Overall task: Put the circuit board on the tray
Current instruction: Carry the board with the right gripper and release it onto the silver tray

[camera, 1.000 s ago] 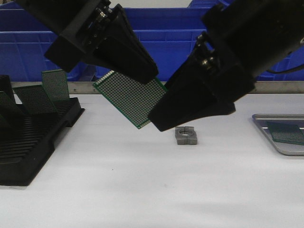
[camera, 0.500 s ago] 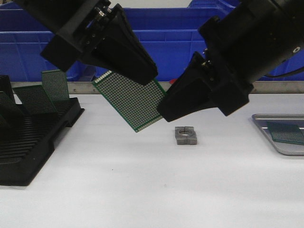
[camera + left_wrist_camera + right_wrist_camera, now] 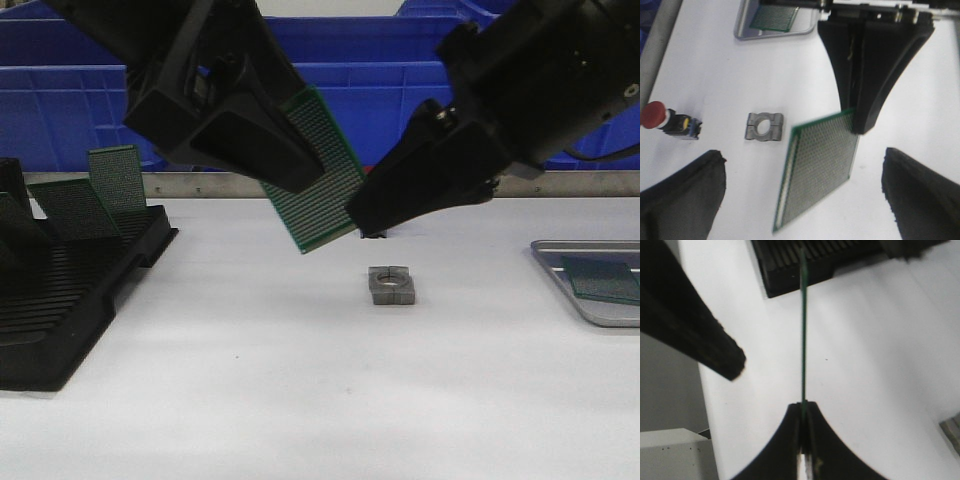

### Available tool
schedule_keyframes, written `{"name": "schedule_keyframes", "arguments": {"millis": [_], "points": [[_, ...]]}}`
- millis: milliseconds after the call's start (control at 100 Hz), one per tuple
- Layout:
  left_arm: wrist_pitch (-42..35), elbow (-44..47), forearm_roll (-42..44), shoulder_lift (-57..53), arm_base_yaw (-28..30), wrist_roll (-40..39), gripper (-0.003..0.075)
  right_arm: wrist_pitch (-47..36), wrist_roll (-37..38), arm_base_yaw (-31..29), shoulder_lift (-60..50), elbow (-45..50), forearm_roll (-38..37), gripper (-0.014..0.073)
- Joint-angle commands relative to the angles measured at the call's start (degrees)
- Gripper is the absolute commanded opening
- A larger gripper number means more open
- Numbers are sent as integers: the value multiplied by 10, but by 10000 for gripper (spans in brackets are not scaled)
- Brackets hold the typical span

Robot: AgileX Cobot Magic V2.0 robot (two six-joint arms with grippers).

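Right gripper (image 3: 803,412) pinches the perforated circuit board (image 3: 819,167) edge-on above the table, left gripper (image 3: 800,192) spread wide, evidently a handover toward the tray (image 3: 590,285).

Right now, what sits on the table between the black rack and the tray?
Front view: the small grey metal clamp block and a mostly hidden red-capped button lie between the black rack and the tray; otherwise bare white table.

Tray (image 3: 556,250) cut off by front view's right edge; circuit board (image 3: 819,167) blurred in left wrist view.

Both hands (image 3: 355,215) are matte black, wedge-shaped.
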Motion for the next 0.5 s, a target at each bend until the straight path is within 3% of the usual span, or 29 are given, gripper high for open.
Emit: {"name": "schedule_keyframes", "arguments": {"millis": [0,150,490], "points": [[-30,-18,-15,-30,-2,-4,608,-1,44,-38,-17,-18,26,-69],[-25,-18,-15,-36,-2,-5,608,0,83,-124,-17,-17,14,-69],[-20,-18,-15,-35,-2,-6,607,-20,83,-302,1,-17,13,-69]]}}
